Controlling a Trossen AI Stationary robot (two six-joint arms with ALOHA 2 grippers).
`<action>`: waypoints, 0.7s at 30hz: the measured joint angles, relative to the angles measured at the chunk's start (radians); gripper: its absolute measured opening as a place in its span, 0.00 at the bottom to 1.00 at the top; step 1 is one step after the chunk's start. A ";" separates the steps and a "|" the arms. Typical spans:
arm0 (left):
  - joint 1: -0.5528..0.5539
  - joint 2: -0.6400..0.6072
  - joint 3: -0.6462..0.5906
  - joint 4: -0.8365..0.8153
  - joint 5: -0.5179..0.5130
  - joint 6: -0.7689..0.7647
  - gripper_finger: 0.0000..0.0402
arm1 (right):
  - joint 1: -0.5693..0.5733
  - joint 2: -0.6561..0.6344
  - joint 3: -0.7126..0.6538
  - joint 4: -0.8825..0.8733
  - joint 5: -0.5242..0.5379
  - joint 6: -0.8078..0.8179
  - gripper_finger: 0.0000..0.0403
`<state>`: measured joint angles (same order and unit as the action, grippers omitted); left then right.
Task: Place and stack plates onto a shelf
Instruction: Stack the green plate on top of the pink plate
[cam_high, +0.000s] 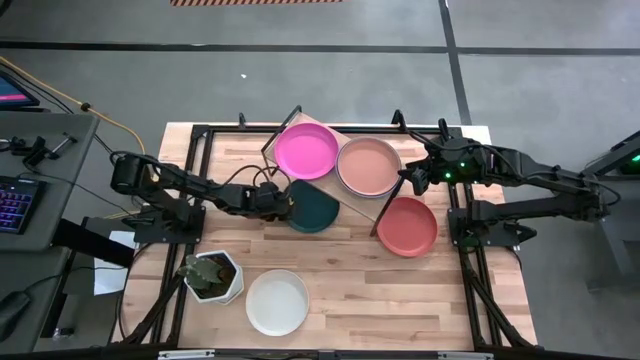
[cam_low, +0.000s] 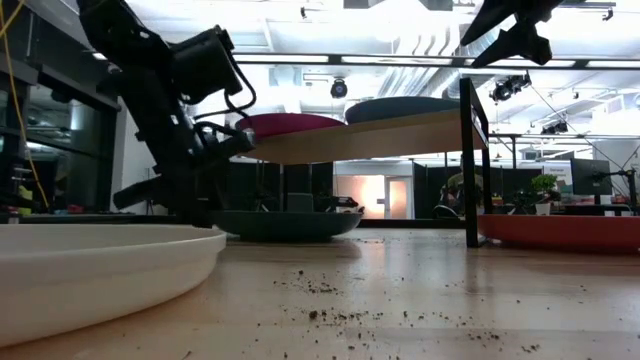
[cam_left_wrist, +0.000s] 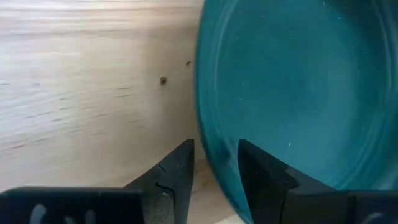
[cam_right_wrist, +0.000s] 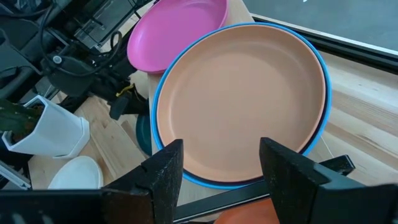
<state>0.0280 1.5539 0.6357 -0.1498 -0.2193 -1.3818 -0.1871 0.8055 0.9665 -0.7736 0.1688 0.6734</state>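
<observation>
Wooden planks make up the table (cam_high: 360, 290), with a raised shelf (cam_high: 352, 205) set at a slant toward its back. On the shelf sit a magenta plate (cam_high: 306, 151) and a dusty pink plate (cam_high: 368, 166) stacked on a blue plate (cam_right_wrist: 321, 106). The left hand (cam_high: 286, 200) is at the dark green plate (cam_high: 318, 207), which lies on the table partly under the shelf; its fingers (cam_left_wrist: 177, 174) straddle the plate's rim, one inside, one outside. The right hand (cam_high: 410, 180) hangs released above the pink plate's edge. A coral red plate (cam_high: 407, 226) and a white plate (cam_high: 277, 302) lie on the table.
</observation>
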 joint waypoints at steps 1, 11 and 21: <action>0.000 0.000 0.000 -0.002 0.000 0.001 0.25 | 0.000 0.000 0.000 0.000 0.000 0.000 0.48; -0.002 -0.164 -0.002 -0.126 0.037 0.131 0.02 | 0.000 0.000 0.000 0.000 0.000 0.000 0.48; -0.009 -0.567 0.035 -0.231 0.315 0.235 0.01 | 0.000 0.000 0.000 0.000 0.004 -0.001 0.48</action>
<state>0.0193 0.9870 0.6709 -0.3805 0.0958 -1.1465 -0.1875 0.8059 0.9665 -0.7735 0.1726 0.6724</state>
